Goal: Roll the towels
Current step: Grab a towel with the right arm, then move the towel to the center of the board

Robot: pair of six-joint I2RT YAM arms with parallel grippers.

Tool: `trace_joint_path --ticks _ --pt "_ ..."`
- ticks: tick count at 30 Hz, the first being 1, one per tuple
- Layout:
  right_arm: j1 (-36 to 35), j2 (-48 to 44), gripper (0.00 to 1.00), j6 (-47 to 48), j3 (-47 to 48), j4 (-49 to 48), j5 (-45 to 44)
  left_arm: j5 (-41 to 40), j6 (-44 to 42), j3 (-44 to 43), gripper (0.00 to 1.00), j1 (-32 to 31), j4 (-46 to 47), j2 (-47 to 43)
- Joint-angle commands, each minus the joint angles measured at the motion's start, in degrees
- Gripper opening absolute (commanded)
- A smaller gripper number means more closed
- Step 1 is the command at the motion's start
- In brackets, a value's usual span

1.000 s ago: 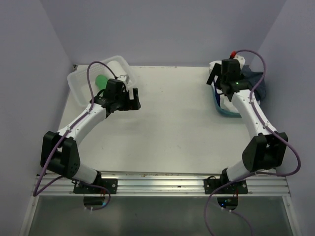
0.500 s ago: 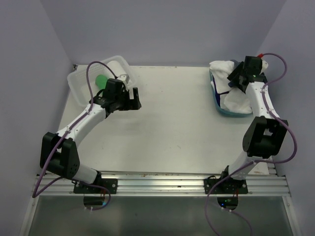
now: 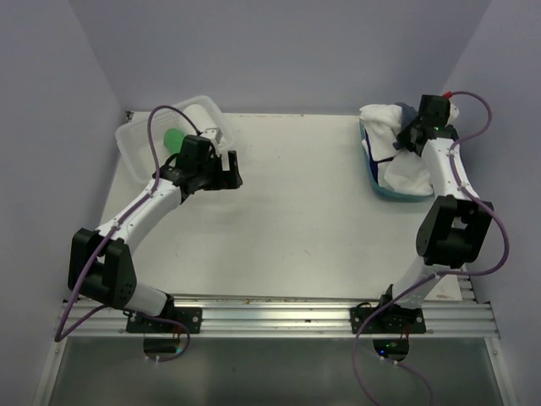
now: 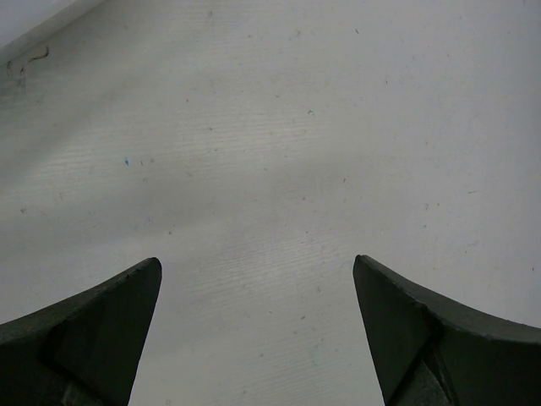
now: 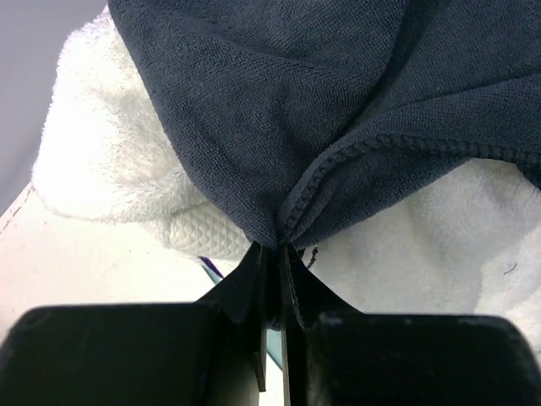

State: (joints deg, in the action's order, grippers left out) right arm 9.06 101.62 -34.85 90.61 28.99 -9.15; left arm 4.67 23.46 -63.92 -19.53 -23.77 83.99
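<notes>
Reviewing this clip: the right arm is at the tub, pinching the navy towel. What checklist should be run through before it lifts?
1. Right gripper shut on navy towel: ok, the fingers pinch a fold at its hemmed edge.
2. Only one towel in the pinch: cannot tell, the white towel has an edge right beside the fingertips.
3. Navy towel free of other cloth: not ok, it lies draped over the white towel in the blue tub.
4. Left gripper free to help: ok, open and holding nothing, above the table.
5. Space for rolling: ok, the table between the arms is bare.
</notes>
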Motion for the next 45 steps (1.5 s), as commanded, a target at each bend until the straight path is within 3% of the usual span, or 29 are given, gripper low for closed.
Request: trace_joint_path --ticks 1,15,24,29,35,45 --pt "0.3 -7.4 0.02 -0.7 -1.0 -1.7 0.8 -1.1 0.6 -2.0 1.0 0.0 -0.5 -2.5" --pt "-0.6 -18.3 0.0 2.2 8.5 1.4 4.3 -1.1 -0.9 -2.9 1.0 0.1 -0.1 -2.2" --pt "-1.3 -14.7 0.0 3.9 24.9 5.6 5.9 -0.7 -0.5 -3.8 1.0 0.1 -0.7 -1.0" --pt "-2.5 -14.2 0.0 4.0 28.0 3.9 11.4 -1.9 -0.4 -3.6 1.0 0.1 -1.5 -1.7" --pt "-12.7 -12.9 0.0 8.8 39.0 8.2 12.3 -4.0 -0.4 -4.4 1.0 1.0 -4.3 -1.7" --pt "-30.9 -16.1 0.0 7.0 25.4 3.9 13.0 -8.9 1.2 -6.7 1.0 6.2 -10.2 -3.1"
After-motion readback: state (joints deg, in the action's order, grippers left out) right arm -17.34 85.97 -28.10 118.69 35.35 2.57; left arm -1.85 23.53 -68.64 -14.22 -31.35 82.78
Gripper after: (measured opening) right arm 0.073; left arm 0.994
